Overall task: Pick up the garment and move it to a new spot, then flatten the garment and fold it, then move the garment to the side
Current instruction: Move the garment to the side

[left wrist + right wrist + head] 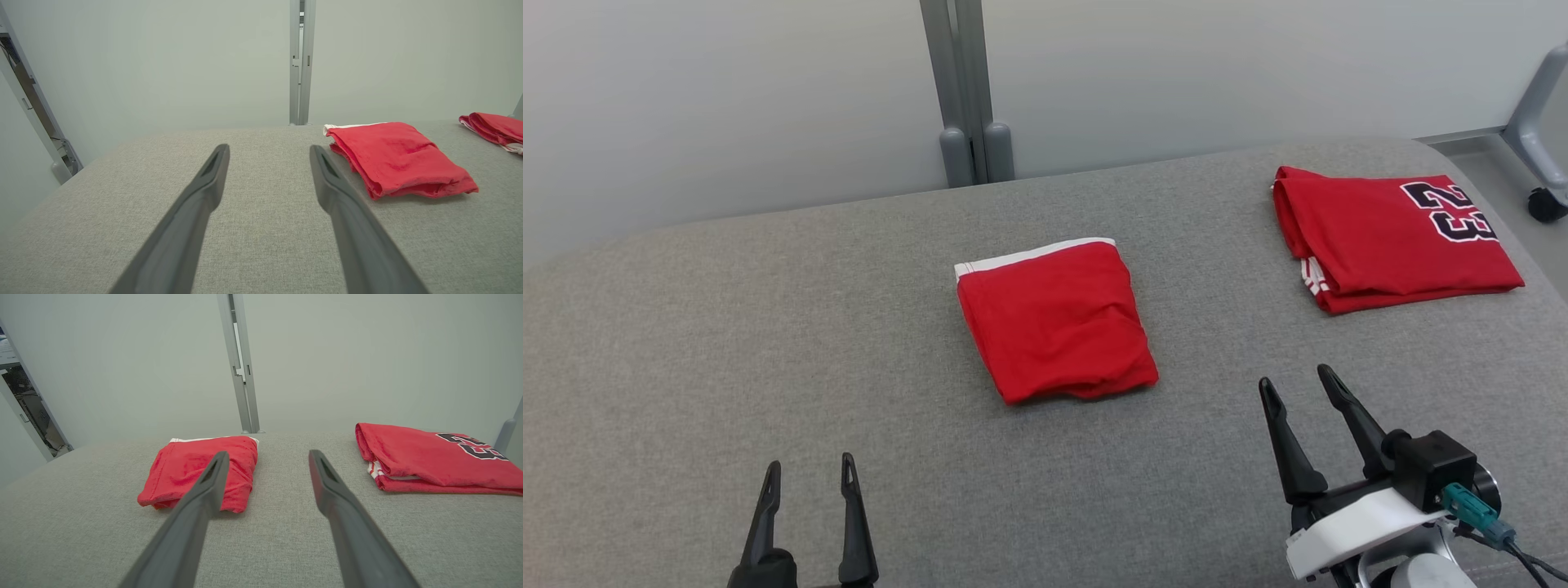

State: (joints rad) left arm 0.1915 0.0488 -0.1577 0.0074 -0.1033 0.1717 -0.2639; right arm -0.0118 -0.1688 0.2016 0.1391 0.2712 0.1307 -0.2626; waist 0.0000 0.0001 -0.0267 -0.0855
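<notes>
My left end effector hovers over the near edge of the grey surface, its two dark fingers spread wide apart and holding nothing. My right end effector is just as wide open and equally empty, sitting a little further forward on my right side, above bare fabric.

The folded red garment lies flat near the middle of the surface, a white band showing along its far edge and a few wrinkles across its top layer. It is ahead of both end effectors and between them, touched by neither. In my right wrist view it sits behind the left-hand finger; in my left wrist view it lies off to the right of the fingers.

A red jersey with dark numerals lies folded at the far right, well apart from the garment. A grey post stands behind the surface against a pale wall.
</notes>
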